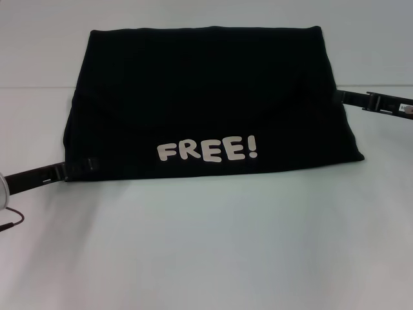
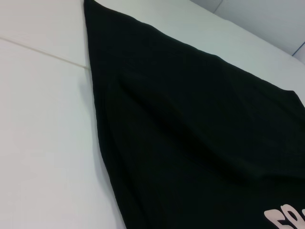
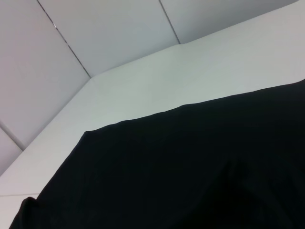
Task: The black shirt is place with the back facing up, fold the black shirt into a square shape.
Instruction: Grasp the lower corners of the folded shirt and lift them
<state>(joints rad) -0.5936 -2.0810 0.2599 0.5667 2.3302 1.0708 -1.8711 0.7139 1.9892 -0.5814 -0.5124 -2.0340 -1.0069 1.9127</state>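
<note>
**Q:** Where does the black shirt (image 1: 206, 103) lie?

**A:** Flat on the white table (image 1: 206, 245), already folded into a broad panel, with the white "FREE!" lettering (image 1: 208, 150) facing up along the shirt's near edge.

**Q:** Where are the grippers relative to the shirt?

**A:** The left gripper (image 1: 77, 165) meets the shirt's near left corner, its dark fingers overlapping the hem. The right gripper (image 1: 345, 97) meets the shirt's right edge, farther back than the lettering.

**Q:** Are they gripping the cloth?

**A:** No, neither one is; black fingers against black fabric are hard to make out, but both grippers are open, and the wrist views show no clear grip.

**Q:** Why those positions?

**A:** Probably to work opposite sides together, so the panel moves evenly. The shape is wider than deep, so a further fold seems needed for a square.
</note>
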